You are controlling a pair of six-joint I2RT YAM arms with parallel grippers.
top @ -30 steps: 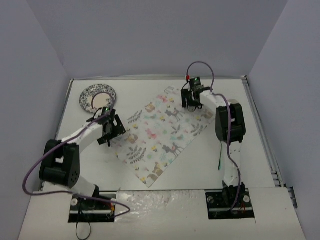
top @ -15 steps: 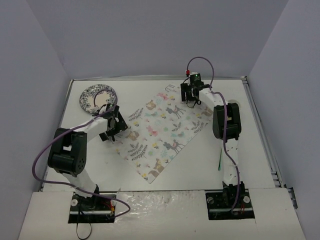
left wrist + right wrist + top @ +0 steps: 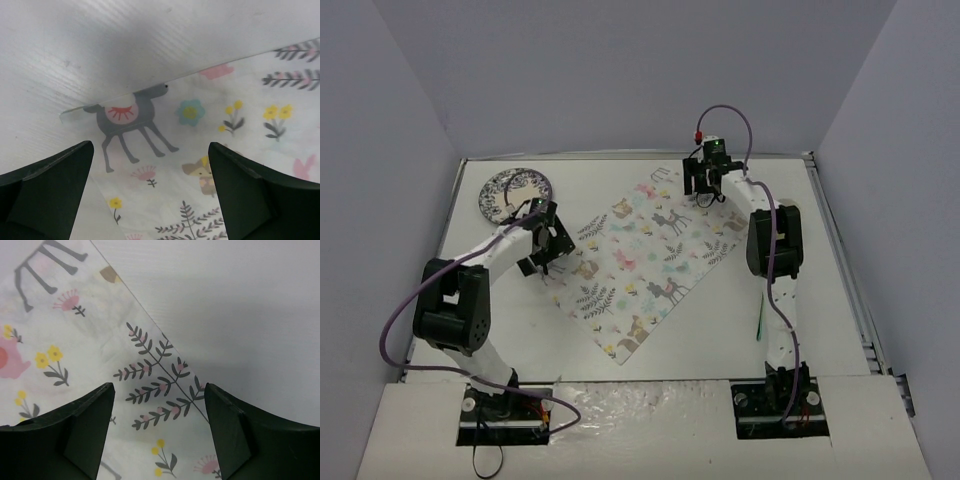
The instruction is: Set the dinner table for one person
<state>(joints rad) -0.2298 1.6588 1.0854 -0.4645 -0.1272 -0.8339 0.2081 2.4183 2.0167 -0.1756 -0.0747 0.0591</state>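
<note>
The table (image 3: 825, 275) is a broad white rectangle with a matte top. It fills the floor between pale walls, ahead of both arm bases. In the left wrist view its surface shows fine parallel ribbing.

A rectangular placemat (image 3: 640, 260) lies flat on it, turned on a diagonal near the middle. It is thin and pale, printed in pastels with grey long-legged animals, yellow and pink flowers, and dark feathery sprigs.

A round plate (image 3: 508, 195) sits near the table's far left corner. It has a dark speckled rim around a plain pale centre.

The left tool (image 3: 150, 150) is spread wide and grips nothing. Its dark, smooth, wedge-shaped fingers (image 3: 47, 180) hover over the placemat corner printed with a saddled grey animal.

The right tool (image 3: 157, 390) also gapes wide and is empty. It is poised over the placemat's far edge, where a leafy sprig meets bare table.

A purple cable (image 3: 395, 330) loops beside the left arm.
</note>
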